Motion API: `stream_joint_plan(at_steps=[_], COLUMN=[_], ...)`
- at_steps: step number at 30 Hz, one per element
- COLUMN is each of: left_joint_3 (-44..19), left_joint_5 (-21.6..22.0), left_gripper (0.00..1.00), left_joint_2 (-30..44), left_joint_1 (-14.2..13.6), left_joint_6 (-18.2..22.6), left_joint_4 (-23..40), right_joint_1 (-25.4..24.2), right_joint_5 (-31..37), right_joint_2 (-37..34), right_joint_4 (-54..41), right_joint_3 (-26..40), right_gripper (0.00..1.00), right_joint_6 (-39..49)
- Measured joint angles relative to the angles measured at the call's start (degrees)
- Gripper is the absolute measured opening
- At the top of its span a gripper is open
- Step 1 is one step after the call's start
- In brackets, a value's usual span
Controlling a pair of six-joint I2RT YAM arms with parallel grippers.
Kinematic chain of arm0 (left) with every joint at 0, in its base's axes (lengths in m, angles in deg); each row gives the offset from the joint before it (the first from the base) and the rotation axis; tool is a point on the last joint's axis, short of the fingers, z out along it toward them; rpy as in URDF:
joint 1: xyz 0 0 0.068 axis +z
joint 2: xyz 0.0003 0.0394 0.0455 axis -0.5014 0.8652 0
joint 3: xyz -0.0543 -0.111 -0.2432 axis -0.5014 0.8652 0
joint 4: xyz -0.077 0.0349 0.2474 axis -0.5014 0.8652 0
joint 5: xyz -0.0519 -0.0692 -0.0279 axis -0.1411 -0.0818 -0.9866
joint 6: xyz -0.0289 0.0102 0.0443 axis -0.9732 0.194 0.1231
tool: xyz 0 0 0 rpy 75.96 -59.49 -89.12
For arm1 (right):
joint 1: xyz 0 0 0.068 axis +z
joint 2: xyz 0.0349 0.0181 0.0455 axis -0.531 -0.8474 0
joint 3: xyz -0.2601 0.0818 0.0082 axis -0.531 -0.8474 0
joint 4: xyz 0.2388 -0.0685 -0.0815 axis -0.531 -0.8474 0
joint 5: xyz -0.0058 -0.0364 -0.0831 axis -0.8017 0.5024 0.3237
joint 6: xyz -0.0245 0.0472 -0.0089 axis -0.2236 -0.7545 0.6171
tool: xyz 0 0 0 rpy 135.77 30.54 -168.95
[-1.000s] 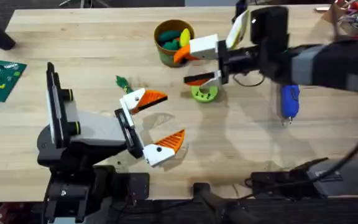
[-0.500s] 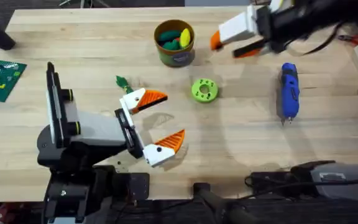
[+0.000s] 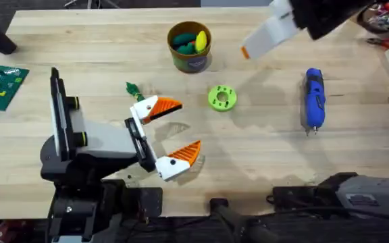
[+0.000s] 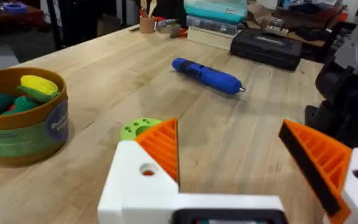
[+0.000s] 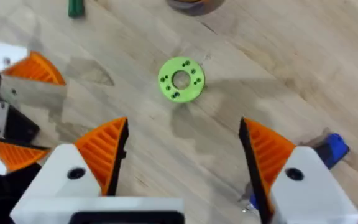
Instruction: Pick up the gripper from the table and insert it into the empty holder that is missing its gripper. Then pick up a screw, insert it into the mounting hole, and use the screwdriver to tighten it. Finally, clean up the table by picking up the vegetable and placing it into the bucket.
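now my right fingers have lifted away from the green disc, spread wide and empty. my left fingers stay open too. the screwdriver lies untouched on the tabletop, likely next.

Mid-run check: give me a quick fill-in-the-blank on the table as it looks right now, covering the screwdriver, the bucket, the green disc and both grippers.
1. The blue screwdriver lies flat on the ____.
2. The bucket holds green and ____ toy pieces.
3. The green disc sits between the bucket and the screwdriver, touching ____ of them.
4. The left gripper and right gripper both have their fingers ____.

Missing words: table; yellow; neither; open
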Motion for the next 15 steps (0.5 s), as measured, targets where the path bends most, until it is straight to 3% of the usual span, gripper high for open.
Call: stream_joint_plan(at_steps=[5, 15], left_joint_3=[0.0, 0.0], left_joint_5=[0.0, 0.0], left_gripper=[0.986, 0.986], left_joint_2=[0.0, 0.0], left_joint_1=[0.0, 0.0], left_joint_6=[0.0, 0.0], left_joint_4=[0.0, 0.0], right_joint_1=[6.2, 11.6], right_joint_5=[5.7, 8.4], right_joint_2=[-0.2, -2.8], right_joint_4=[-2.2, -2.4], right_joint_3=[0.2, 0.3], right_gripper=[0.996, 0.996], right_joint_6=[-0.2, -0.4])
